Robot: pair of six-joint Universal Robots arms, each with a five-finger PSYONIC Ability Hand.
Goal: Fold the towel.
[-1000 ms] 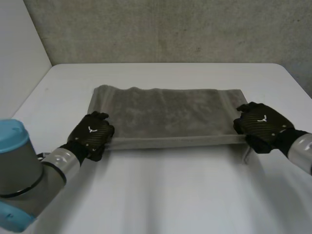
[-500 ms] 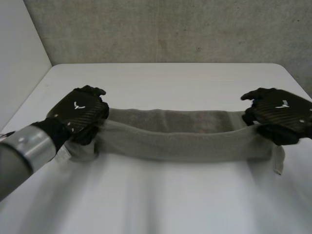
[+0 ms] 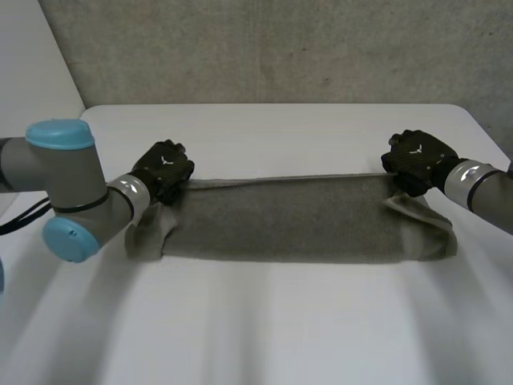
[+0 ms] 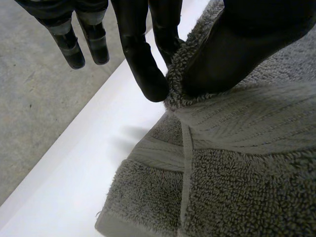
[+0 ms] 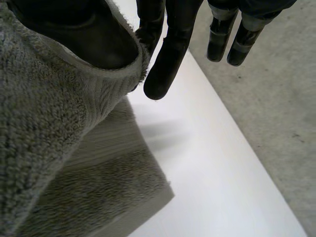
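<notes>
I'm pinching the towel's [image 3: 288, 220] far corners, thumb against fingers, left hand [image 3: 164, 170] and right hand [image 3: 417, 160]. It's lying doubled across the table [image 3: 264, 321]. I'm aiming to set both corners down level, edges matched.

The towel [image 3: 280, 218] is grey-brown terry, doubled over lengthwise into a long, narrow strip that lies flat across the middle of the table, its long sides running from side to side. The near long edge is a soft, rounded fold; the far edge of the top layer is drawn in a straight line between its two far corners. The left hand [image 3: 164, 170] pinches one corner between thumb and finger, and the right hand [image 3: 415, 159] pinches the other. A flat woven band [image 4: 237, 123] crosses the pile near the left end, where the layers bunch. At the right end a paler flap slopes down from the held corner.
</notes>
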